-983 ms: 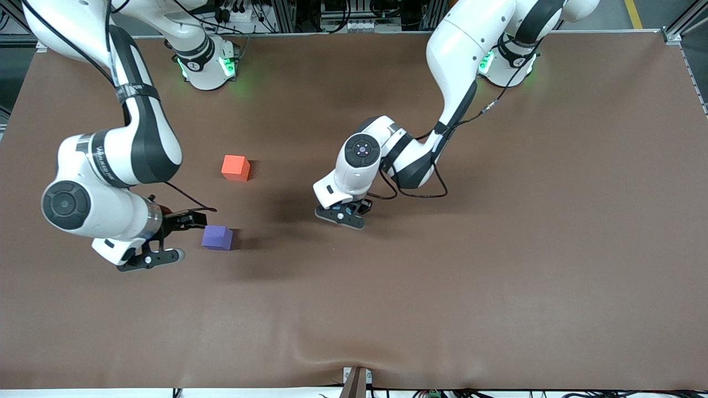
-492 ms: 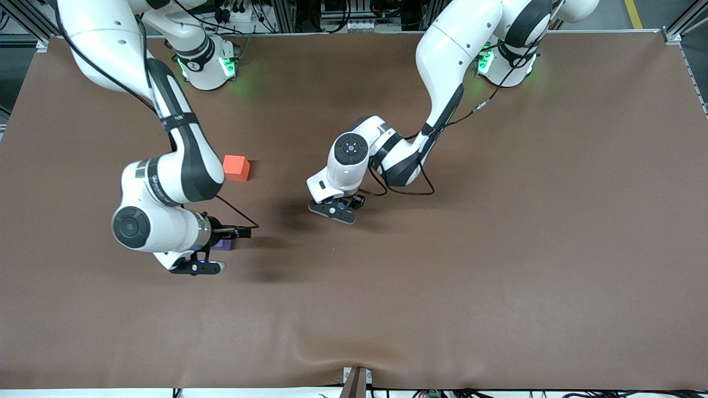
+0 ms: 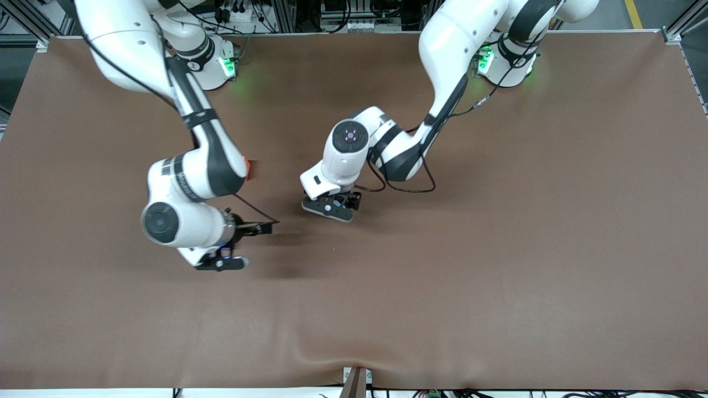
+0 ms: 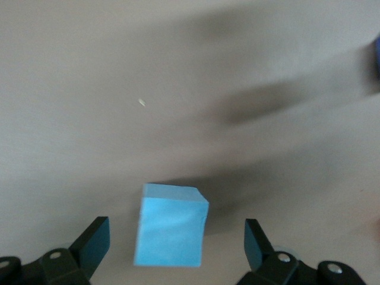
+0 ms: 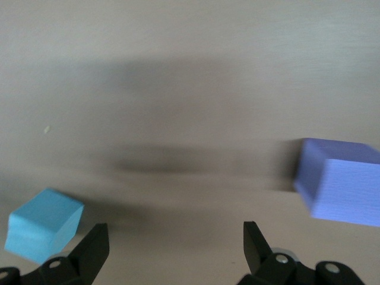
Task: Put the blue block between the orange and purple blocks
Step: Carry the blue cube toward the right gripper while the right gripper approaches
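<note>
1. The right end effector (image 3: pixel 235 249) hangs low over the desk (image 3: pixel 498 249) toward the right arm's end, fingers apart, holding nothing; the purple block (image 5: pixel 338 181) lies beside it.
2. The orange block (image 3: pixel 250 170) peeks out from under that arm.
3. The left end effector (image 3: pixel 332 207), mid-desk, fingers wide apart and touching nothing, straddles the blue block (image 4: pixel 171 224). It has probably just let go of the block and is rising.

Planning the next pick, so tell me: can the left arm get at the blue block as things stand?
Probably yes. The left gripper is open right over the blue block, one finger on each side, and nothing lies between them on the table.
</note>
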